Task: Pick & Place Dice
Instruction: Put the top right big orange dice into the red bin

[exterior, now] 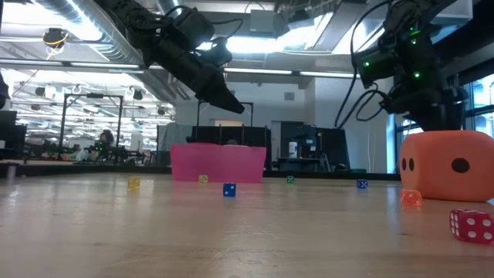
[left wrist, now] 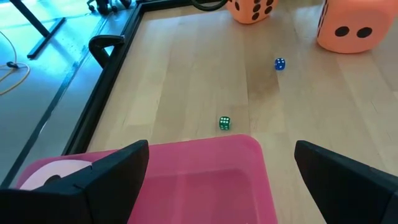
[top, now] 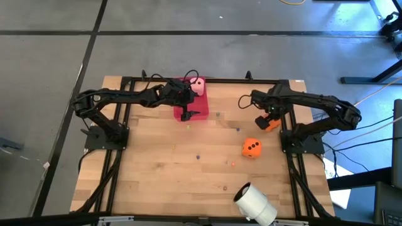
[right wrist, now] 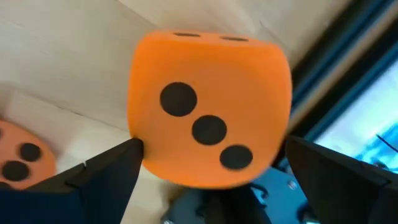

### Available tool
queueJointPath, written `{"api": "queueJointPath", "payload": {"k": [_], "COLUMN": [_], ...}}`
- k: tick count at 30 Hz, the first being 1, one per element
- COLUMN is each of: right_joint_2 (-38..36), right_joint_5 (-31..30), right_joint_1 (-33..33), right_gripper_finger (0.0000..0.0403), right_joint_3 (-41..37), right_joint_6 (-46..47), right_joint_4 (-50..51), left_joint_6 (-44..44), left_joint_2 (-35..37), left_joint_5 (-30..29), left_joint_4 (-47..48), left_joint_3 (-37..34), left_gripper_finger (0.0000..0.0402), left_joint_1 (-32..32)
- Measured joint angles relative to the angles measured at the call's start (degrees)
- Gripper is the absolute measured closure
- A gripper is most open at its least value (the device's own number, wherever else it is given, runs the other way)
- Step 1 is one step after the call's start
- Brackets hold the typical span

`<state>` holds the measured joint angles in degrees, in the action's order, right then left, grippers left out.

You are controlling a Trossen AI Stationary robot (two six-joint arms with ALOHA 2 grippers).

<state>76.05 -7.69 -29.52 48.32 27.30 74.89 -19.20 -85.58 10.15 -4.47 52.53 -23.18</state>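
Your right gripper [right wrist: 208, 165] is fully open, holding nothing, straddling the far orange die [right wrist: 210, 109] dead centre between the fingers — a cube, no long axis, so just close; left gripper [left wrist: 221, 171] hangs wide open and empty over the pink tray [left wrist: 205, 180].

A wooden worktop [top: 157, 169] carries a flat red tray [top: 200, 108] near its far edge and a white roll [top: 254, 204] lying at its near edge. Tiny coloured dice dot the wood: a green one [left wrist: 224, 123], a blue one [left wrist: 280, 64], a translucent red one [exterior: 471, 225].
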Motion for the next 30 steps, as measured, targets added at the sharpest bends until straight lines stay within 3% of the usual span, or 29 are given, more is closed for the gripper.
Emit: {"api": "queueJointPath", "payload": {"k": [6, 16, 22, 30], "right_joint_2": [0.2, 0.2, 0.1, 0.2], "right_joint_5": [3.8, 2.7, -1.8, -0.8], "right_joint_1": [0.0, 0.1, 1.2, 1.2], "right_gripper_finger": [0.0008, 0.0008, 0.0008, 0.0008], "right_joint_3": [-0.1, -0.1, 0.0, -0.1], "right_joint_6": [-2.7, -4.5, -5.7, -2.5], "right_joint_4": [-3.0, -4.5, -2.9, -3.3], "left_joint_6": [0.0, 0.0, 0.0, 0.0], "left_joint_2": [0.0, 0.0, 0.0, 0.0], "left_joint_5": [0.0, 0.0, 0.0, 0.0], "left_joint_4": [0.0, 0.0, 0.0, 0.0], "left_joint_3": [0.0, 0.0, 0.0, 0.0], "left_gripper_finger": [0.0002, 0.0002, 0.0002, 0.0002], "left_joint_1": [0.0, 0.0, 0.0, 0.0]}}
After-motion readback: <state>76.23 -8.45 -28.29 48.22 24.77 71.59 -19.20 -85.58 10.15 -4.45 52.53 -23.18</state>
